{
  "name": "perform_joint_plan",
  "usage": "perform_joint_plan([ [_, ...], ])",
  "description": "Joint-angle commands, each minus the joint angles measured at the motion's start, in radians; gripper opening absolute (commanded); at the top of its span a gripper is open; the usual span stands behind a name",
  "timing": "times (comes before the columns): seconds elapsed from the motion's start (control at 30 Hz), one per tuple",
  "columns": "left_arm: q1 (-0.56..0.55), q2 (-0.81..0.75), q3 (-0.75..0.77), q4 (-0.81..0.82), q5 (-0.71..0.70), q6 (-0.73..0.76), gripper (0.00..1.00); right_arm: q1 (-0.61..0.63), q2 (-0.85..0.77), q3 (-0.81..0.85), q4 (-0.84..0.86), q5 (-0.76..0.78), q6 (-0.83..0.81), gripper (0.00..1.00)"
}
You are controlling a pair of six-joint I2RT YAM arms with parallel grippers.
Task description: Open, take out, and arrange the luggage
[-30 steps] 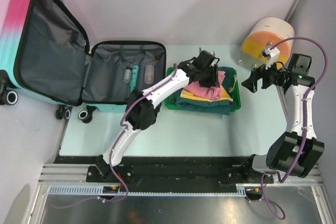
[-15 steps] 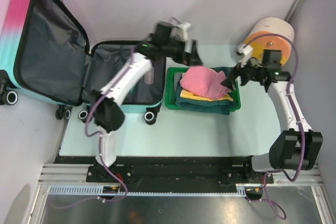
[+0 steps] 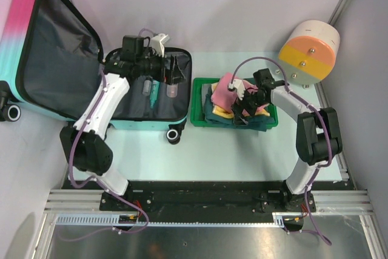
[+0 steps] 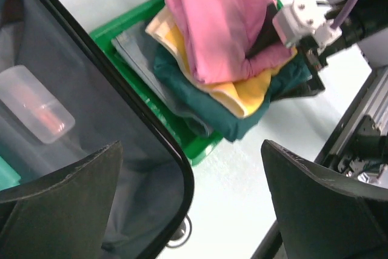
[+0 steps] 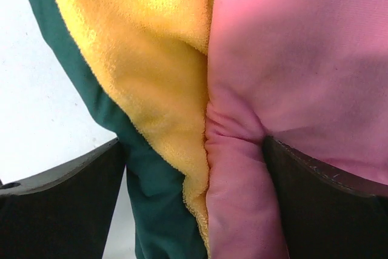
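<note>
The luggage [image 3: 54,59] lies open at the left end of the table [image 3: 182,156]. Its pink-to-teal lid stands raised to the left of the left gripper [image 3: 174,72], and its grey-lined base lies flat directly beneath that gripper. The left gripper hovers over the right-hand edge of the base with its jaws spread fully apart and nothing between them. In the left wrist view the two fingers [image 4: 66,204] frame the black zipper rim [image 4: 154,131]. A translucent container [image 4: 35,104] lies in the lining nearly beneath the gripper. To the right of the left gripper, beside the luggage, stands a green tray [image 3: 199,119] holding folded clothes. The right gripper [image 3: 244,108] is lowered onto this stack with its jaws wide apart and nothing clamped. In the right wrist view, the pink cloth [image 5: 303,59] and the yellow cloth [image 5: 151,47] fill the gap between its fingers, with a dark green cloth [image 5: 151,210] under them. Whether the fingertips touch the fabric cannot be determined. A white-and-orange cylinder [image 3: 309,50] stands apart, to the right of and beyond the right gripper.
</note>
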Motion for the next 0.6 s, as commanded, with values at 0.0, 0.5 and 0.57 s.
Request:
perform_joint_plan([
  [0.0,0.006,-0.129,-0.077,0.012,-0.014,0.120,1.00,-0.043,-0.025,-0.003,-0.089,0.059,-0.147,1.00],
  [0.5,0.027,-0.158,-0.111,0.013,-0.004,0.154,1.00,0.136,-0.167,-0.194,0.098,0.259,-0.072,1.00],
  [0.57,0.030,-0.162,-0.117,0.012,0.005,0.154,1.00,0.142,-0.127,-0.201,0.168,0.309,-0.052,0.98],
])
